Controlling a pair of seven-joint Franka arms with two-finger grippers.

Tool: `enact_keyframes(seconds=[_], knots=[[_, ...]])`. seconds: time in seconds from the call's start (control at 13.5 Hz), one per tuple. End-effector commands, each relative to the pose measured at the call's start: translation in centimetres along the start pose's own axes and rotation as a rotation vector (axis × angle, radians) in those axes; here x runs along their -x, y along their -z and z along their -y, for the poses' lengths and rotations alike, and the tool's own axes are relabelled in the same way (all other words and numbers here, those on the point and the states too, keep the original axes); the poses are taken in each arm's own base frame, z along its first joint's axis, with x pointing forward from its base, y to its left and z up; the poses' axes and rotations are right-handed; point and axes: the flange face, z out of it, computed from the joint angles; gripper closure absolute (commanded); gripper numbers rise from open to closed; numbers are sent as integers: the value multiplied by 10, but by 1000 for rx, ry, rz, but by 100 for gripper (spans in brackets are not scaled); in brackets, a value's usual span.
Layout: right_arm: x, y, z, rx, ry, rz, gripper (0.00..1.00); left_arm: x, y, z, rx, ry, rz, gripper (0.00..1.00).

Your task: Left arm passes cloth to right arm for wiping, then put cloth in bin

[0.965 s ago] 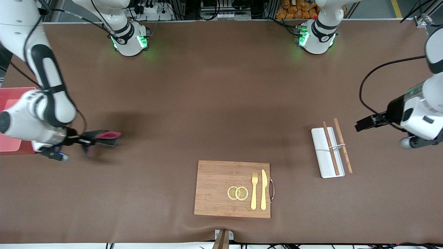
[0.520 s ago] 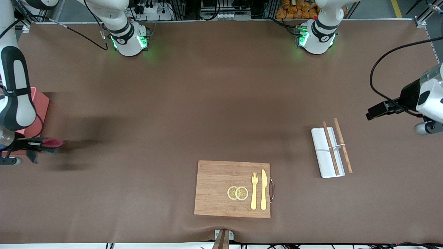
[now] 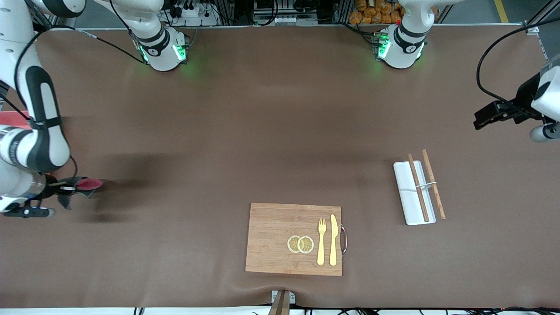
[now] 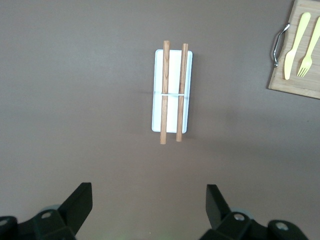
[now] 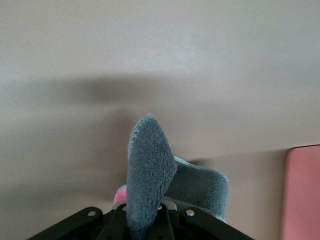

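Since 1 s ago the right gripper point(image 3: 72, 189) has swung from mid-surface out to the right arm's end of the table with the cloth point(image 3: 85, 184), then eased back slightly inward from where it was half a second ago. The left gripper point(image 3: 485, 119) has pulled up and away from the tray toward the table's edge at its own end.

Cloth: small, fuzzy dark grey, pink-red reverse showing as a rounded fold in the front view. In the right wrist view it stands up from the pinch as a grey tongue point(image 5: 149, 172) with a second lobe folded beside it. It's in the air over bare surface point(image 3: 262, 131), next to the bin point(image 3: 13, 117); only a red sliver of the bin shows past the right arm, plus a pink corner point(image 5: 302, 192) in the right wrist view.

Right fingers fully closed, clamped on the cloth.

Left fingers point(image 4: 80, 202) spread wide, holding nothing, above the surface near the white tray point(image 3: 409, 199) with 2 wooden sticks point(image 3: 433, 183).

Wooden board point(image 3: 271, 238) unchanged: 2 lemon slices point(image 3: 300, 244), fork point(image 3: 321, 240), knife point(image 3: 333, 239).
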Motion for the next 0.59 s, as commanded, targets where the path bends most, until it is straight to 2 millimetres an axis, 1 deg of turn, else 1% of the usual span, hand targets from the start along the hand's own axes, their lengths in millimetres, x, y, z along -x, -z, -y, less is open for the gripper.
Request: enact_keyframes(seconds=[0.0, 0.07, 0.15, 0.22, 0.3, 0.37, 0.52], knots=[[10, -15, 37, -31, -109, 2, 100, 11, 0, -1, 27, -16, -11, 0], [11, -16, 51, -30, -151, 3, 100, 12, 0, -5, 25, -23, -11, 0], [11, -13, 68, -30, -191, 4, 100, 12, 0, -3, 25, -22, -11, 0], [12, -12, 90, -29, -232, 11, 100, 12, 0, -2, 25, -25, -10, 0], [13, -7, 114, -28, -272, 11, 100, 11, 0, -2, 26, -27, -11, 0], [19, -12, 142, -21, -312, 24, 100, 11, -1, -3, 26, -28, -10, 0], [25, -5, 190, -15, -402, 20, 100, 11, 1, -2, 20, -28, -14, 0]])
